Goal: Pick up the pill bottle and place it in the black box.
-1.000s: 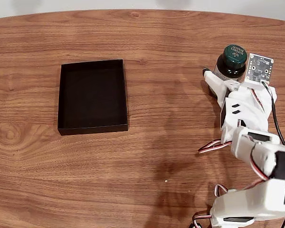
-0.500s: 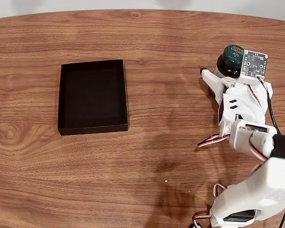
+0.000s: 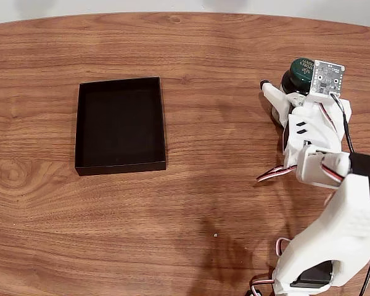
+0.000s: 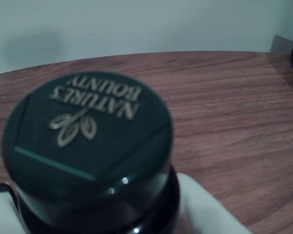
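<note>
The gripper [image 3: 288, 92] sits at the far right of the counter [image 3: 222, 203] in the fixed view, its white fingers reaching up the picture to either side of the pill bottle [image 3: 298, 77]. One finger [image 3: 275, 98] shows plainly on the bottle's left side, close against its dark body; the other is hidden under the wrist and its small circuit board [image 3: 327, 78], so whether the gripper is pressing the bottle or merely spread around it cannot be told.

In the wrist view the bottle's dark green cap [image 4: 88, 139] looms large and slightly blurred — pale lettering reads upside down, with a leaf emblem beneath it — and white parts of the gripper show at the bottom edge on both sides of the bottle's neck.

The arm runs from its base at the lower right corner of the fixed view upward, folded at the elbow, wrist pitched forward over the bottle.

The black box [image 3: 120, 125] lies well apart on the left half of the counter.
</note>
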